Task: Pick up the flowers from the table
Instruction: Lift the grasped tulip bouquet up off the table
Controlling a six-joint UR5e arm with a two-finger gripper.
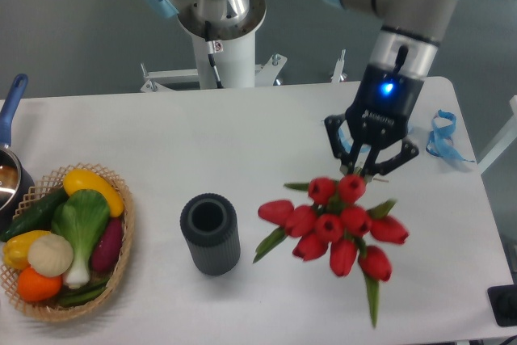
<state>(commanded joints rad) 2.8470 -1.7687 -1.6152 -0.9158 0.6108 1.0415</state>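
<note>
So the gripper [368, 169] is clamped on the stems of the flowers [339, 224], which hang heads-down in the air over the table [242, 135]. Dark ribbed cylinder [210, 233] stands just left of them (veggie basket [65, 240] at the far left edge).

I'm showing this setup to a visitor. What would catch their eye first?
Most striking are the red flowers, hanging blooms toward the camera from the gripper at right of centre. At far left sits a basket of bright vegetables, and a dark ribbed cylinder stands on the white table between them.
</note>
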